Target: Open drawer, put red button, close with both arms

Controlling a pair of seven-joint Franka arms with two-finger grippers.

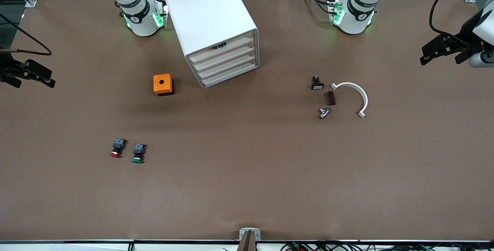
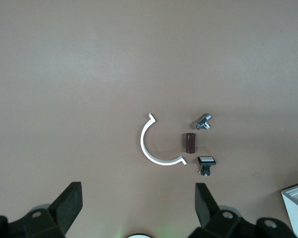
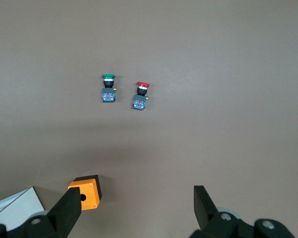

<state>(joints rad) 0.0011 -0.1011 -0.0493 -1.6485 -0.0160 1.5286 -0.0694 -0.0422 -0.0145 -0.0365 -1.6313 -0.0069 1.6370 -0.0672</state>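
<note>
Jaws of both black two-finger grippers spread wide and empty, left gripper and right gripper waited at table ends, small red-capped push button lay beside one green-capped twin, nearer the camera than one orange holed box, top drawer of white four-drawer cabinet was shut.

Brown table carries cabinet, orange box, red button, green button, white clamp

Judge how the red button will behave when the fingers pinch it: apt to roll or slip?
The red button lies on its side, so its round cap may roll if nudged. Its blocky body looks rigid, probably offering flat faces for a firm pinch.
</note>
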